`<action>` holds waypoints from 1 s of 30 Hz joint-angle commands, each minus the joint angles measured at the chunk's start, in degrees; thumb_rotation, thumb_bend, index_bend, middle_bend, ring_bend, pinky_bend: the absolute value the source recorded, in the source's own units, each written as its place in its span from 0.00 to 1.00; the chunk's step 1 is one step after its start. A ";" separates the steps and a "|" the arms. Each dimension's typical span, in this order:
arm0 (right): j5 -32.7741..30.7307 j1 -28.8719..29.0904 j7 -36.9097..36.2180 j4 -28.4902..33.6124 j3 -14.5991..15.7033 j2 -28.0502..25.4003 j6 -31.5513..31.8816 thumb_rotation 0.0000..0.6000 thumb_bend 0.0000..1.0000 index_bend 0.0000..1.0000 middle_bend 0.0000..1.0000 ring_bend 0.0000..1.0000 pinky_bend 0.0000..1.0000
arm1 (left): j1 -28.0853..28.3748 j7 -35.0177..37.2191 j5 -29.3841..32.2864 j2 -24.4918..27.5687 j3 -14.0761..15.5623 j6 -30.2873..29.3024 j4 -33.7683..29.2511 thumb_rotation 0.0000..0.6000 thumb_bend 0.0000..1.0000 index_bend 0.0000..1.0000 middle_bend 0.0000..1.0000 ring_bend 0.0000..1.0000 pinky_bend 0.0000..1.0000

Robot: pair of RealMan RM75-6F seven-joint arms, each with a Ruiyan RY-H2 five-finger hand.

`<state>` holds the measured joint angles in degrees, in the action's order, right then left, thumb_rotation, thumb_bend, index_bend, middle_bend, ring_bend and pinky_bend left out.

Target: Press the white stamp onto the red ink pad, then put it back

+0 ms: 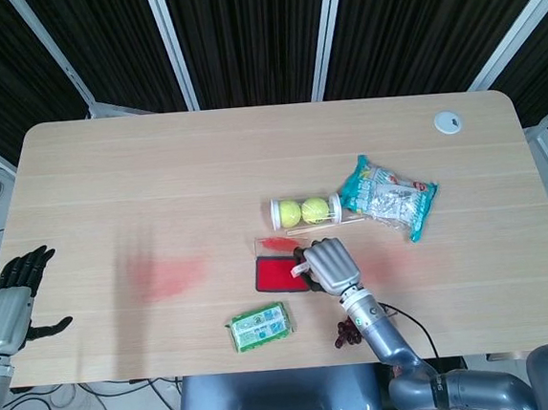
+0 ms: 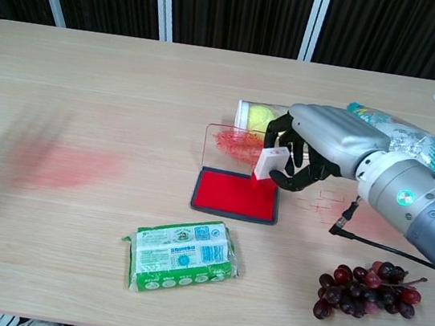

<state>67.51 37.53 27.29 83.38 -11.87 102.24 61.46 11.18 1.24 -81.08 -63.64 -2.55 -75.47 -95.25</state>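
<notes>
Both chest view and head view show the gripped white stamp (image 2: 271, 162).

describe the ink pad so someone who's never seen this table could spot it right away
Look near the middle of the wooden table, just in front of the clear tube of tennis balls. The ink pad is the flat dark tray with the bright red surface and upright clear lid.
</notes>
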 commanded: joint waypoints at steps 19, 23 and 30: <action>-6.77 3.05 4.97 -8.81 -1.09 10.00 -1.12 1.00 0.68 0.80 0.65 0.54 0.56 | 0.23 1.03 -0.15 0.27 0.11 0.52 0.16 1.00 0.03 0.00 0.00 0.00 0.00; -6.89 3.00 5.21 -10.04 -0.58 10.68 -1.18 1.00 0.68 0.80 0.65 0.54 0.56 | 0.24 1.11 -0.17 0.30 0.11 0.54 0.16 1.00 0.03 0.00 0.00 0.00 0.00; -6.29 3.00 4.14 -9.58 -1.40 10.78 -0.35 1.00 0.69 0.81 0.65 0.54 0.56 | 0.25 1.26 -0.19 0.33 0.12 0.53 0.14 1.00 0.02 0.00 0.00 0.00 0.00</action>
<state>60.98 40.51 31.84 73.39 -12.91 113.13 60.82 11.43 2.51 -81.28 -63.31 -2.43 -74.94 -95.11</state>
